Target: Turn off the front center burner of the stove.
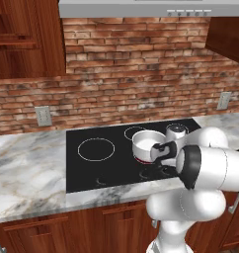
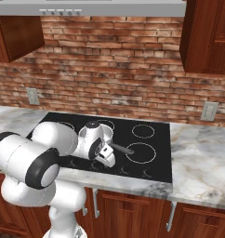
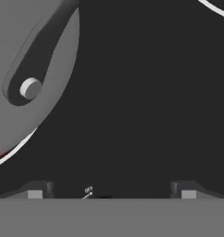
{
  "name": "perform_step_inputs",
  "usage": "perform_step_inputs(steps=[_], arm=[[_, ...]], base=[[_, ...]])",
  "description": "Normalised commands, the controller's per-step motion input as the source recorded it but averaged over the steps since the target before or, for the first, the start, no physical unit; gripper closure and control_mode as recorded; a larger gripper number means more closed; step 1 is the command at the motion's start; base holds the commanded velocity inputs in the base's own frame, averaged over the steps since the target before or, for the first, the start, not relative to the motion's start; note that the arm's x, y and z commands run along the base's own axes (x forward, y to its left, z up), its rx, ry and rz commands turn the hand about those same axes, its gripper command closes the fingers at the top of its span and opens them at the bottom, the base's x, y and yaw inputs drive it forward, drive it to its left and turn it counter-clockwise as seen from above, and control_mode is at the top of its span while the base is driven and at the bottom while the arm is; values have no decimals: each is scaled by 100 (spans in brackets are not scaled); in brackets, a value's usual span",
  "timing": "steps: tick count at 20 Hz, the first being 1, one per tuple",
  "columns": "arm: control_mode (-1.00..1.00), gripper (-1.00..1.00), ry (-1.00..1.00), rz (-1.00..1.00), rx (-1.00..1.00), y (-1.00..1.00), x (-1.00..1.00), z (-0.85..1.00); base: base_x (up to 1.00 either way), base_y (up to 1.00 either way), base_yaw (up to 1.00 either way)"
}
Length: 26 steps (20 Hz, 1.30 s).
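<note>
- The robot's two-finger hand (image 3: pixel 111 194) is spread wide, holding nothing, low over the flat glossy black glass stove (image 3: pixel 132 92).
- A tiny white "OFF" mark (image 3: pixel 88 190) lies between its fingertips (image 3: pixel 35 193).

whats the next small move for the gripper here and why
Probably ease the gripper straight down onto the knob by the OFF mark and close on it. The fingertips stand wide apart just above the stove, the mark lies between them, and a red sliver under the saucepan suggests the front center burner is on.
</note>
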Motion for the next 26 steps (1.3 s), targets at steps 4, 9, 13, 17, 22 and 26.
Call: perform_step_inputs(steps=[4,9,13,17,22,26], arm=[[-100,-100,0,-1,1,18,-22,0],[-100,-100,0,0,0,16,-29,-3],[-100,-100,0,0,0,2,-9,-12],[-100,-100,0,0,0,0,8,-12],[-100,-100,0,-1,1,0,8,-1],[-100,-100,0,-1,1,0,0,0]], base=[[0,0,0],[0,0,0],[0,0,0],[0,0,0],[0,0,0],[0,0,0]])
